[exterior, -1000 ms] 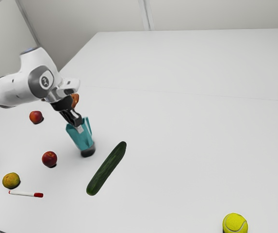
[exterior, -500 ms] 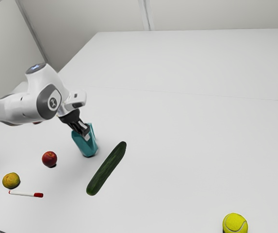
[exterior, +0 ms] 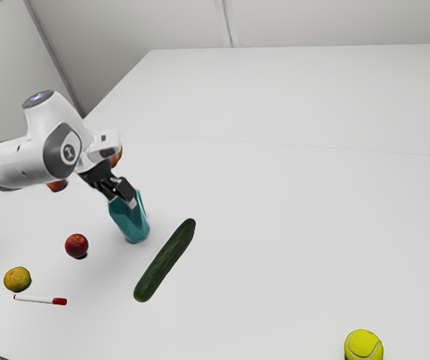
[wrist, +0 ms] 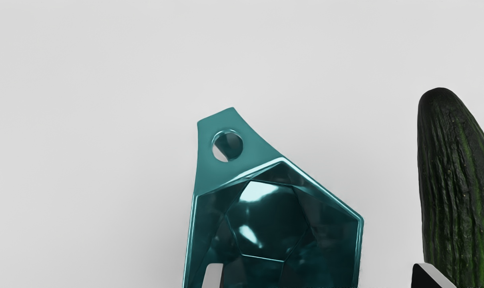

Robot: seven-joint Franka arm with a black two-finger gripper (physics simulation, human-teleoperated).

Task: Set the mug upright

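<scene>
Left of centre, the mug (exterior: 130,223) stands roughly upright, its mouth towards my gripper (exterior: 130,202); fingers (wrist: 213,276) wide apart straddle its wall, gripping nothing.

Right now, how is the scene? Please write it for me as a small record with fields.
mug: teal, opening toward the gripper; looks roughly upright, exact tilt unclear
gripper: open, fingers wide apart, one over the mug's opening
cucumber: dark green, lying beside the mug, not touching it
marker: white with red end, lying on the table
yellow-green fruit: near the marker
tennis ball: yellow, near the exterior view's bottom edge, toward its right
</scene>
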